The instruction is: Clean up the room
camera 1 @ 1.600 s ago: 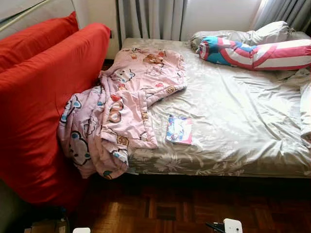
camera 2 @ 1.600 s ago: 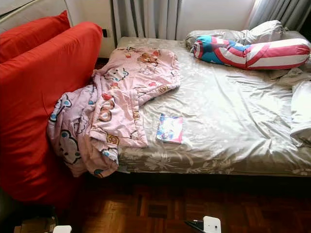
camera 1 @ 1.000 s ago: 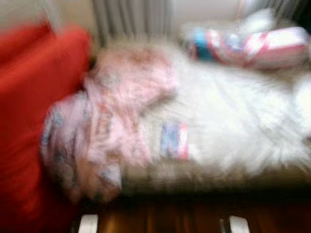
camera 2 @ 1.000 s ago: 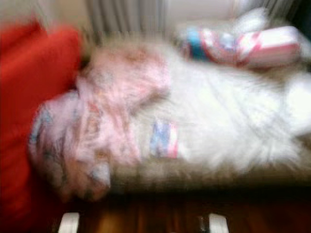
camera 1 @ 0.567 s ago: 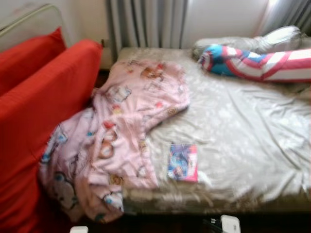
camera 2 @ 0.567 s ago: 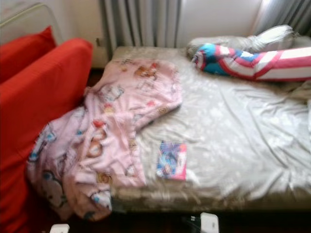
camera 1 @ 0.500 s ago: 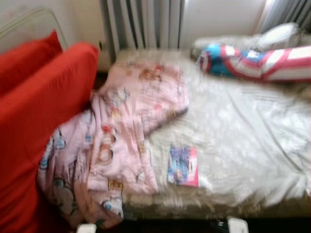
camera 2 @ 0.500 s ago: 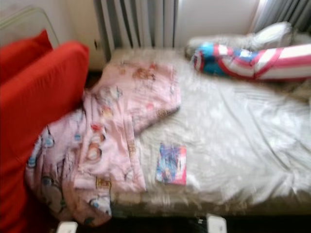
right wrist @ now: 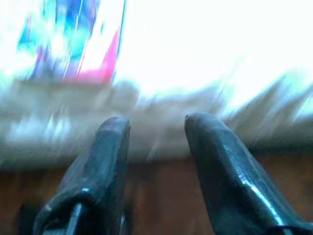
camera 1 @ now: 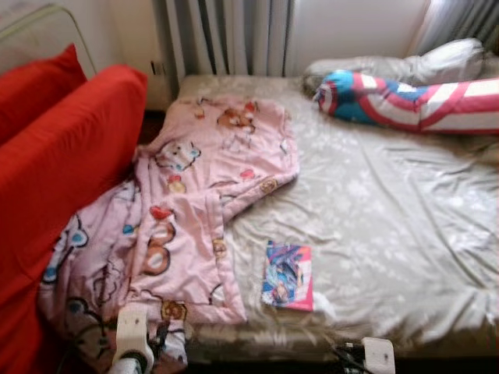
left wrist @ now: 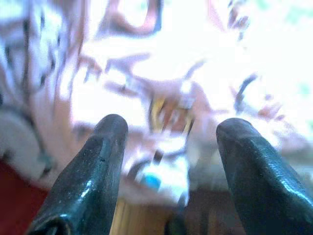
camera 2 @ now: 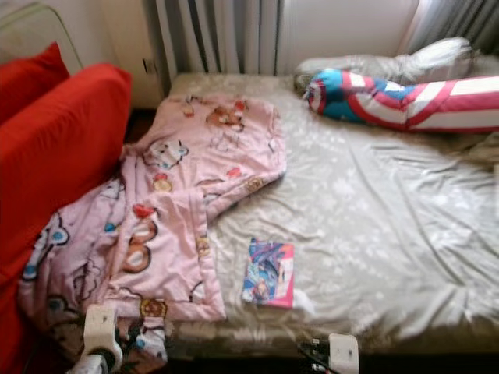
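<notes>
A pink cartoon-print blanket lies crumpled on the left side of the bed, and its lower end hangs over the front corner. A colourful book lies flat near the bed's front edge, right of the blanket. My left arm rises in front of the blanket's hanging corner. The left gripper is open, pointing at the blanket with nothing between its fingers. My right arm is at the bed's front edge. The right gripper is open, facing the bed's edge below the book.
Big red cushions stand against the bed's left side. A red, white and blue striped bolster and a grey pillow lie at the head, back right. Grey curtains hang behind. Dark floor shows under the front edge.
The camera has come closer to the bed and the view is still a little blurred. My left arm has risen into view by the blanket's hanging corner. Blanket and book lie as before.
</notes>
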Motion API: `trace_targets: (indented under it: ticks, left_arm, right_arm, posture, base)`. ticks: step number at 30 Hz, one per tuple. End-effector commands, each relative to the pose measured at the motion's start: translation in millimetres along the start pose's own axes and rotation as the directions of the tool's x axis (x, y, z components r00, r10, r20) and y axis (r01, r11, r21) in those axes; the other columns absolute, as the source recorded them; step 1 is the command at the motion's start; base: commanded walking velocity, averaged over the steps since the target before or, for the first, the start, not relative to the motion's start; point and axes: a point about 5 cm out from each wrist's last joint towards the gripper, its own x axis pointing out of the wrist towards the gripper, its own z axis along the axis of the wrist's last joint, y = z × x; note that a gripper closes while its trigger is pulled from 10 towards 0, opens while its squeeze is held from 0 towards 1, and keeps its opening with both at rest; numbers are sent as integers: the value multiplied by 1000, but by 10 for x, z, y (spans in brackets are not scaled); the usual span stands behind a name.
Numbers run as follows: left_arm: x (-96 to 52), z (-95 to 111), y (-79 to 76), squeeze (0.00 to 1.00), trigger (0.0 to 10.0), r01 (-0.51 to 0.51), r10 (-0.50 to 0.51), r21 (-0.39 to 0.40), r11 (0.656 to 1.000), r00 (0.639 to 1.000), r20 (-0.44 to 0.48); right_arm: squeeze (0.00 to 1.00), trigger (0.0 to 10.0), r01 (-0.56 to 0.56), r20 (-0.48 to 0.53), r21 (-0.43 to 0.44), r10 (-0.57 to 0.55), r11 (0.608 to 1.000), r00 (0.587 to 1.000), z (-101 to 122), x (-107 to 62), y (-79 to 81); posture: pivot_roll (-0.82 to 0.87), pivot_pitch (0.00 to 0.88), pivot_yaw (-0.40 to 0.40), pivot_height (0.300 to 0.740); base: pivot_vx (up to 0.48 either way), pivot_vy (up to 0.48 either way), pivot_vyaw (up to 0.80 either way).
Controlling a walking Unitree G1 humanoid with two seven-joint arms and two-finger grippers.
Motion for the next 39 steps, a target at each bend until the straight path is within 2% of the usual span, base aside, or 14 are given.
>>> trace_targets:
  ticks: [1,7,11,13,17,23,34,39]
  left_arm:
    - [-45,31,52,0,10000,-3,3,-5,1000,998,64]
    - [-159,54,119,0,10000,-4,3,8,1000,988,154]
    - [-372,262,103,0,10000,-24,15,24,999,949,316]
    - [-373,338,61,0,10000,-23,19,7,1000,938,346]
    - [-296,502,-127,0,10000,23,-21,-1,1000,919,393]
    - [-280,543,-209,0,10000,58,-53,-2,998,923,380]
    - [-329,523,-210,0,10000,60,-54,-9,998,938,343]
    - [-337,548,-211,0,10000,58,-50,-13,998,940,338]
  right_arm:
    - [0,10000,19,208,-33,-11,999,978,461,109,-157]
    - [0,10000,15,327,-25,-7,1000,945,587,36,-159]
    - [0,10000,61,392,72,-84,996,916,621,-72,-202]
    - [0,10000,59,392,71,-82,996,916,607,-89,-177]
    - [0,10000,45,376,76,-71,996,924,582,-80,-98]
    - [0,10000,18,388,77,-47,997,920,635,-94,-35]
    - [0,10000,68,344,53,-83,996,935,644,-83,-123]
    - [0,10000,74,342,52,-88,996,936,680,-70,-130]
  posture:
    - [-109,57,-50,740]
    - [-110,54,-56,740]
    - [-117,42,-65,740]
    - [-115,40,-66,740]
    - [-120,32,-70,740]
    - [-133,20,-68,740]
    - [-132,16,-67,740]
    - [-131,35,-69,710]
  base:
    - [0,0,0]
    - [0,0,0]
    - [0,0,0]
    - [0,0,0]
    - [0,0,0]
    - [0,0,0]
    - [0,0,0]
    - [0,0,0]
